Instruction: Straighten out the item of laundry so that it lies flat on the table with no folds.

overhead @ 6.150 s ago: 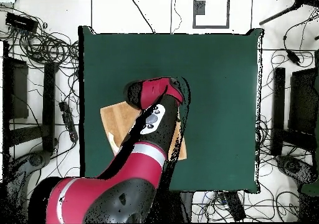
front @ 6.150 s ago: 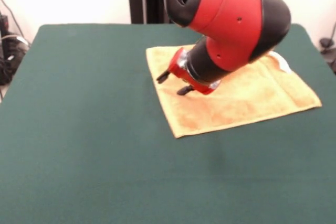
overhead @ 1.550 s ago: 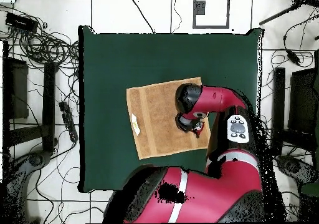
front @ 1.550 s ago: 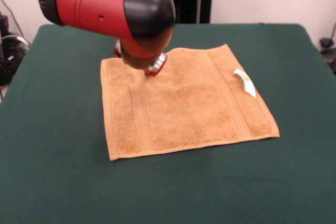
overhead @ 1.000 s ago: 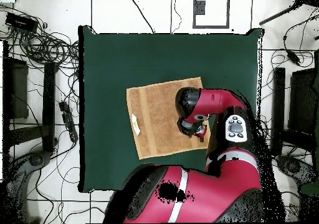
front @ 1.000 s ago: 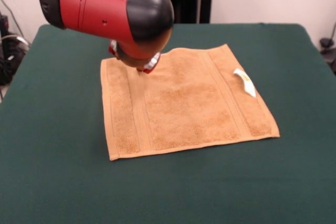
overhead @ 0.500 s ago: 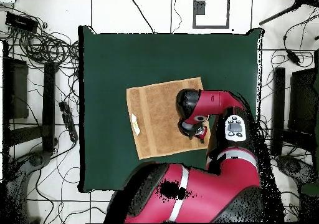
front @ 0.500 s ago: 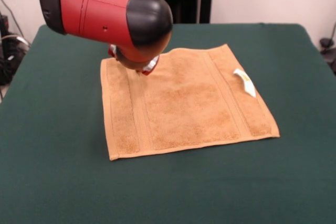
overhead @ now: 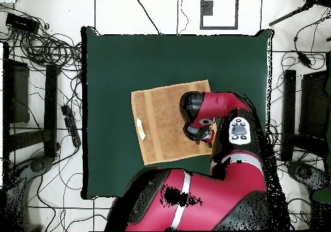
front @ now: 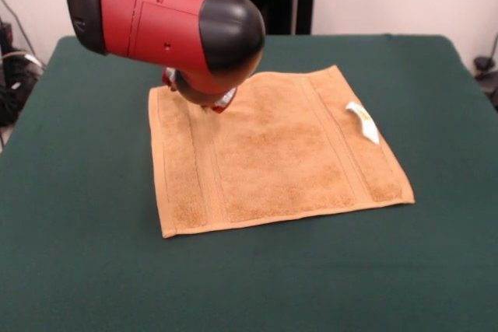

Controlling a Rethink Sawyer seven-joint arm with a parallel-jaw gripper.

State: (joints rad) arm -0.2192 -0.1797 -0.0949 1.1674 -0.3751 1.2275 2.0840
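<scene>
Since six seconds ago, the square orange-tan terry towel (front: 272, 149) lies unfolded; we judge it done. At its ten o'clock, the red gripper (front: 204, 100) hides its jaws; we cannot tell.

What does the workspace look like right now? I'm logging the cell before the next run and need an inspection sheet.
Surface: table, dark green cloth.
Job's things: towel spread open, no folds seen; white tag lies on top near one edge.
Clutter: nothing seen on the table.
Grippers: gripper low over the towel's corner, mostly hidden by the arm; open or shut cannot be told.
Cables: tangled cables on the floor beside the table.
Surroundings: white tiled floor, dark stands.
</scene>
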